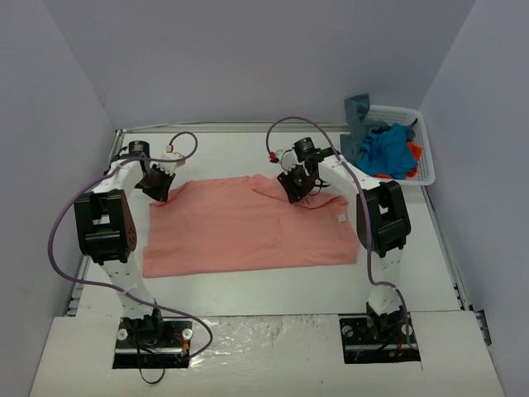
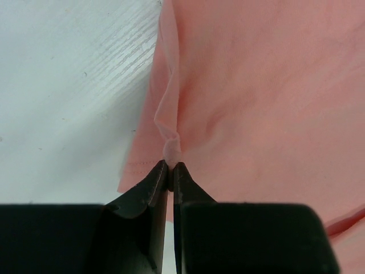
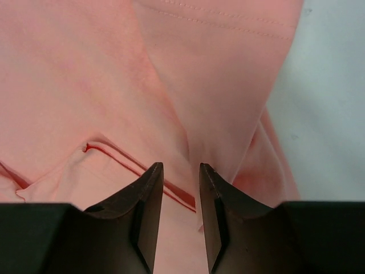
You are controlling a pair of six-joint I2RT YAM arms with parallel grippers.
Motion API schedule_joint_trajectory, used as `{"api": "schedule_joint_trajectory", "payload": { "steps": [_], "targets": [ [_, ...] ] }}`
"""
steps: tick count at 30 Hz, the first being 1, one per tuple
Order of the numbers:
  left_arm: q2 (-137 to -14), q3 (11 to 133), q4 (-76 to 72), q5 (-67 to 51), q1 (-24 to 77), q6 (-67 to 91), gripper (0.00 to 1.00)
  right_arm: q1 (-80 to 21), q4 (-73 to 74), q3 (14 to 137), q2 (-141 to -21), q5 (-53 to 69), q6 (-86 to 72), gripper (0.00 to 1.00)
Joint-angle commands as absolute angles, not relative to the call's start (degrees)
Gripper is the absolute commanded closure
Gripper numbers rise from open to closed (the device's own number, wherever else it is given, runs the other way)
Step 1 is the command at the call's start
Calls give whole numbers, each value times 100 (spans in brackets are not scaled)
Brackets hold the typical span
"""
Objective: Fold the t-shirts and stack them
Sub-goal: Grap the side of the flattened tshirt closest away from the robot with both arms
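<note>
As it lay spread on the tabletop (image 1: 248, 285), the pink t-shirt (image 1: 248, 227) looked soft, light and limp, best pinched at the hem corners. Left pincer (image 2: 170, 170) clamped on its far-left edge. Right pincer (image 3: 181, 171) jaws apart, empty, over the far-right folds.

salmon-pink t-shirt (image 2: 256, 85): cut off in 2 wrist views | white mark (image 1: 340, 218): too small to tell

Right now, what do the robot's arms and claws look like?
The left arm and right arm are white with chunky black joint blocks, on black base plates. A thin purple cable loops along each. The left claw and right claw each have two black, pointed fingers, like a beak.
</note>
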State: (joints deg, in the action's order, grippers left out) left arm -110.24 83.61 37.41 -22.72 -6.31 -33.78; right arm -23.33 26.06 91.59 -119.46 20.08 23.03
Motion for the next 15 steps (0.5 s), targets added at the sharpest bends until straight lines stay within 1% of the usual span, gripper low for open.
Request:
{"api": "schedule_joint_trajectory", "payload": {
  "steps": [1,4,8,11,15],
  "targets": [
    [-10714,8341,3850,-2338,-571,-3366,98,-2215,2760,9421,-11435,2267,2303,72],
    [-10696,8297,3850,-2347,-580,-3366,98,-2110,2830,9745,-11505,2504,2224,71],
    [-10705,8306,3919,-2408,-589,-3366,98,-1934,2917,10290,-11847,2452,2066,70],
    [-10714,8341,3964,-2452,-589,-3366,98,-1829,3163,10906,-12330,2539,2039,66],
    [-10688,8341,3990,-2435,-589,-3375,98,-1714,3497,11767,-13163,3126,1873,61]
  ]
}}
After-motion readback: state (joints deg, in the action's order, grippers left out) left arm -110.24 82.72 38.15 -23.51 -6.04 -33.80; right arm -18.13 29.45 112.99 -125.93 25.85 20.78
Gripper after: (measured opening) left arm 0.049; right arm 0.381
